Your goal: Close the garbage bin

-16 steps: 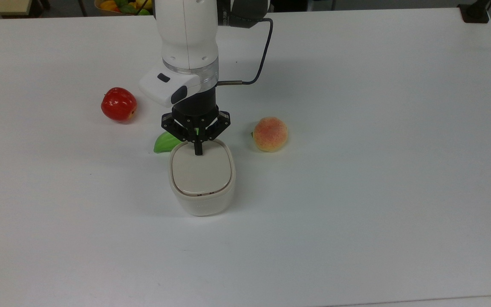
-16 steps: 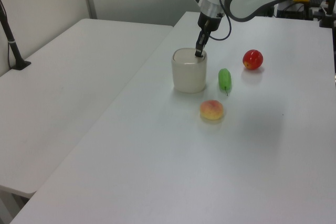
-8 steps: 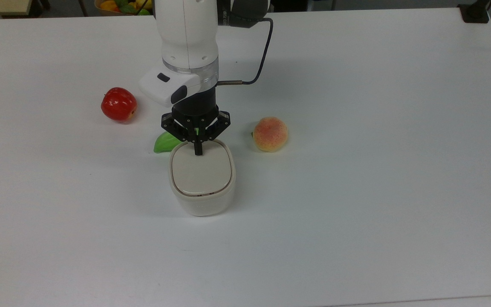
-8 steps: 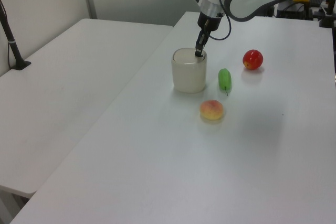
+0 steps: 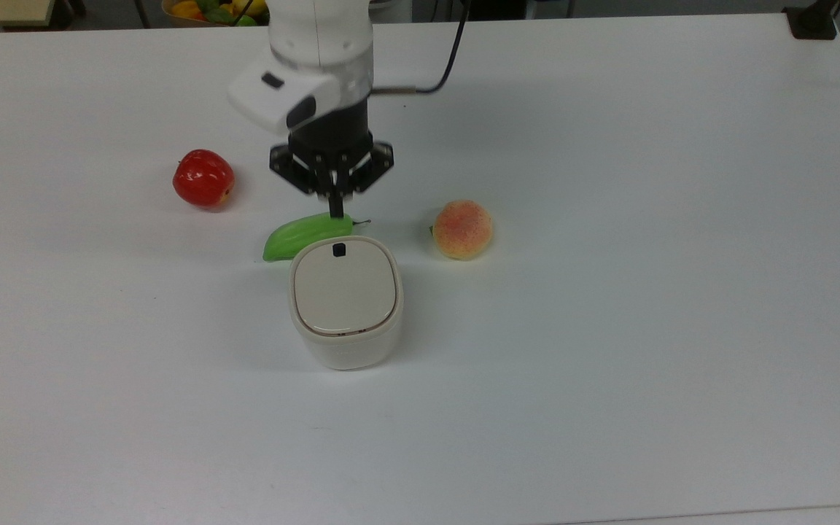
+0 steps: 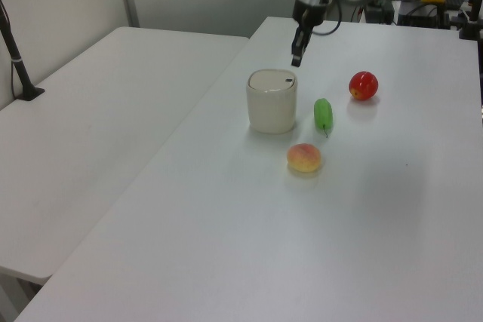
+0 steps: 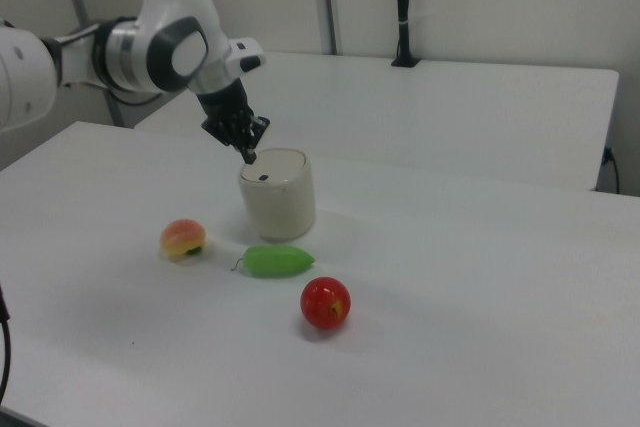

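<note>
The cream-white garbage bin (image 5: 345,306) (image 6: 272,102) (image 7: 278,194) stands on the white table with its beige lid lying flat and shut; a small black latch (image 5: 338,250) shows near the lid's far edge. My gripper (image 5: 335,210) (image 6: 295,59) (image 7: 248,156) hangs above and just behind the bin, apart from the lid. Its two black fingers are pressed together, nothing held.
A green cucumber-like fruit (image 5: 305,235) lies right behind the bin in the top view. A red apple (image 5: 203,178) sits at the top view's left, a peach (image 5: 462,230) at the bin's right. A fruit basket (image 5: 205,9) is at the table's far edge.
My gripper has lifted off the lid's latch end and drawn up and back from the bin. The lid stays down, and the black latch now shows.
</note>
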Motion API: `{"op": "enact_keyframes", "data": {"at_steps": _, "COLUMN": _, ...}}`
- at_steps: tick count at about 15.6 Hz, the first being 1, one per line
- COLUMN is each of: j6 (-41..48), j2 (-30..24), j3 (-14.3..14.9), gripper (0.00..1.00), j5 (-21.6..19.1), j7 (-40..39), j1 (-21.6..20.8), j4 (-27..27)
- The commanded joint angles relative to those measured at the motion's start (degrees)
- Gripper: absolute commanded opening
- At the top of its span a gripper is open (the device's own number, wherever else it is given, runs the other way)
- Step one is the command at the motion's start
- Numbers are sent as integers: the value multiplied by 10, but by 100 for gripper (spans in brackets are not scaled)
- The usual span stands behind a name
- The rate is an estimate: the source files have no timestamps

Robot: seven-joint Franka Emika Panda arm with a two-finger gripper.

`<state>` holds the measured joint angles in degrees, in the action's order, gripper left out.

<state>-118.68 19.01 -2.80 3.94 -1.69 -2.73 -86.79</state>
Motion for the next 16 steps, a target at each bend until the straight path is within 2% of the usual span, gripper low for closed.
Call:
{"op": "enact_keyframes", "data": {"at_steps": 1, "j6": 107, "j2": -72, "j3": 5, "gripper": 0, "j5": 10, "j7": 13, "j1": -8, "j4": -15}}
{"op": "enact_keyframes", "data": {"at_steps": 5, "j6": 209, "j2": -123, "j3": 5, "gripper": 3, "j5": 11, "j7": 13, "j1": -8, "j4": -18}}
{"op": "enact_keyframes", "data": {"at_steps": 9, "j6": 247, "j2": -171, "j3": 3, "gripper": 3, "j5": 11, "j7": 13, "j1": -8, "j4": -50}}
{"op": "enact_keyframes", "data": {"at_steps": 10, "j6": 250, "j2": -181, "j3": 2, "gripper": 7, "j5": 10, "j7": 13, "j1": -8, "j4": -62}}
{"op": "enact_keyframes", "data": {"at_steps": 11, "j6": 248, "j2": -189, "j3": 2, "gripper": 13, "j5": 10, "j7": 13, "j1": -8, "j4": -72}}
{"op": "enact_keyframes", "data": {"at_steps": 12, "j6": 250, "j2": -191, "j3": 2, "gripper": 27, "j5": 10, "j7": 13, "j1": -7, "j4": -74}}
{"op": "enact_keyframes", "data": {"at_steps": 14, "j6": 254, "j2": -191, "j3": 3, "gripper": 60, "j5": 11, "j7": 12, "j1": -3, "j4": -75}}
{"op": "enact_keyframes", "data": {"at_steps": 15, "j6": 258, "j2": -192, "j3": 3, "gripper": 87, "j5": 11, "j7": 12, "j1": -1, "j4": -74}}
{"op": "enact_keyframes", "data": {"at_steps": 16, "j6": 259, "j2": -194, "j3": 3, "gripper": 89, "j5": 11, "j7": 10, "j1": 1, "j4": -74}}
